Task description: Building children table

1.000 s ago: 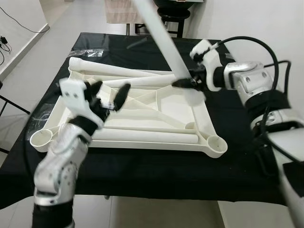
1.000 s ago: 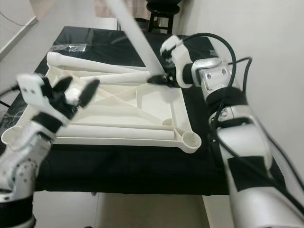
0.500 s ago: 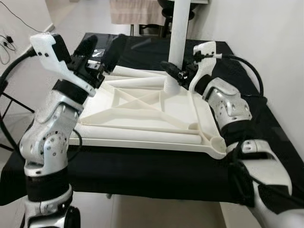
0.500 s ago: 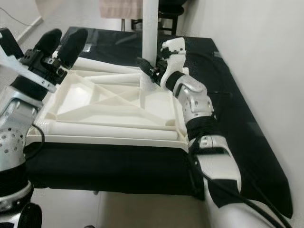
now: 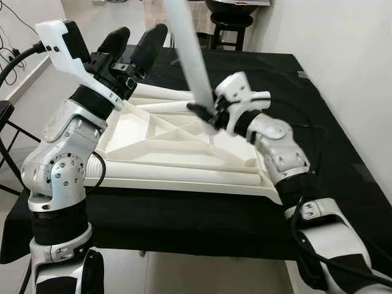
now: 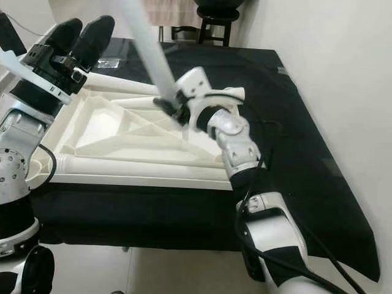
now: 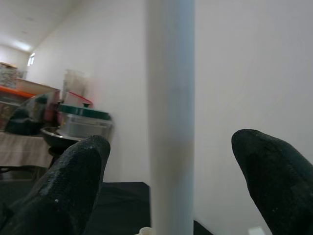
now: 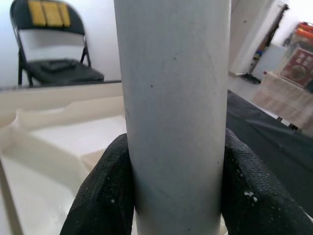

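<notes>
The white table top (image 5: 160,136) lies upside down on the black-covered table. My right gripper (image 5: 207,114) is shut on the lower part of a white table leg (image 5: 186,54), held over the top's middle and leaning up toward the far left. In the right wrist view both fingers (image 8: 104,192) press on the leg (image 8: 173,98). My left gripper (image 5: 136,41) is raised over the top's far left corner and is open. In its wrist view the leg (image 7: 171,117) stands between the spread fingers (image 7: 73,182), apart from both.
A loose white leg (image 5: 184,176) lies along the top's near edge, and others (image 5: 162,95) lie at its far side. Black cloth (image 5: 318,122) stretches to the right. A dark stool (image 5: 231,17) stands behind the table, and a wall runs along the right.
The leg stood upright at the top's far right half a second ago; now it leans left and my right gripper has carried it nearer the middle. The left gripper stays raised.
</notes>
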You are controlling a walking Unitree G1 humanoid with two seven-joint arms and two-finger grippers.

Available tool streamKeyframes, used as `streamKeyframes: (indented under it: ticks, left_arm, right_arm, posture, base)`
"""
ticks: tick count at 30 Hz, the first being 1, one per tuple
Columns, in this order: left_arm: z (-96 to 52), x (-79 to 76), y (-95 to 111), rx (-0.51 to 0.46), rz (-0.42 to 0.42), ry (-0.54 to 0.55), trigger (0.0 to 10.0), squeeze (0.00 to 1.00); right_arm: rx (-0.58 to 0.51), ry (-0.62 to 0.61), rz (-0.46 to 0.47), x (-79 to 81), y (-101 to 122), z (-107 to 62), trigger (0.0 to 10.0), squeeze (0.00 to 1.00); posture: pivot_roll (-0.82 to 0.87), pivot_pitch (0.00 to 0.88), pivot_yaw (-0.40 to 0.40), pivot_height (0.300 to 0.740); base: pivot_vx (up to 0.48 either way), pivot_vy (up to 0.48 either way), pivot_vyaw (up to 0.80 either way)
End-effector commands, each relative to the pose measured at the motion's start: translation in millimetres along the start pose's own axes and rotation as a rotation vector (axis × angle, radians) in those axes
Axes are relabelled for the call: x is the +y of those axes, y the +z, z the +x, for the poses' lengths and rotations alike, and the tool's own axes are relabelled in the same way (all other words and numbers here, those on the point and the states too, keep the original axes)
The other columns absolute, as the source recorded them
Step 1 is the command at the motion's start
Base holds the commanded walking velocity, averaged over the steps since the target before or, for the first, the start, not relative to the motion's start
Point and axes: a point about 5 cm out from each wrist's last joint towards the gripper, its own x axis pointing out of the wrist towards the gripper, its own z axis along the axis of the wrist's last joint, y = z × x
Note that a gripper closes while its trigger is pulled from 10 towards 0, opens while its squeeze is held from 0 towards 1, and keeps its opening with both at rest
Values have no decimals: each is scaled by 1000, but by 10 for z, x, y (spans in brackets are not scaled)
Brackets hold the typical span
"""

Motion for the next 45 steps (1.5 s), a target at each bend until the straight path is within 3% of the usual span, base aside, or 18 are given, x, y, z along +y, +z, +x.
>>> streamKeyframes:
  ticks: [1, 11, 19, 20, 21, 32, 38, 39, 40, 45]
  left_arm:
    - [18, -37, 3, 15, 2, -36, 10000, 0]
    - [87, -44, 13, 8, -3, -48, 10000, 0]
    - [139, -24, 74, -16, 46, -50, 10000, 0]
    - [152, -28, 93, -27, 49, -56, 3490, 0]
    - [163, -38, 120, -47, 38, -68, 0, 0]
    - [285, -42, 233, -79, 46, -117, 0, 0]
    - [367, -54, 219, -47, 37, -179, 0, 0]
    - [377, -62, 218, -37, 35, -203, 0, 0]
    - [389, -65, 217, -28, 30, -225, 0, 0]
    - [424, -121, 172, 46, -9, -379, 0, 0]
  right_arm:
    - [-28, 33, -47, 39, 82, 8, 10000, 0]
    - [-2, 123, -73, 204, 28, 14, 10000, 0]
    - [7, 228, -104, 374, -10, -23, 10000, 0]
    - [6, 235, -99, 386, -7, -25, 10000, 0]
    - [5, 238, -94, 392, -6, -26, 10000, 0]
    - [11, 236, -76, 398, -11, -19, 10000, 0]
    - [-20, 212, -10, 370, 34, -11, 10000, 0]
    - [-28, 208, 7, 358, 34, -14, 10000, 212]
    - [-28, 216, 38, 353, 25, -16, 10000, 1000]
    - [-65, 292, 57, 385, 50, -56, 10000, 1000]
  posture:
    - [51, 91, -43, 740]
    - [43, 82, -38, 740]
    - [29, 80, -44, 740]
    - [28, 80, -43, 740]
    - [28, 80, -43, 740]
    - [32, 96, -43, 740]
    - [34, 99, -45, 740]
    - [33, 106, -33, 740]
    - [33, 106, -33, 740]
    - [35, 108, -39, 740]
  base:
    - [0, 0, 0]
    - [0, 0, 0]
    - [0, 0, 0]
    - [0, 0, 0]
    - [0, 0, 0]
    - [0, 0, 0]
    - [0, 0, 0]
    - [0, 0, 0]
    - [0, 0, 0]
    - [0, 0, 0]
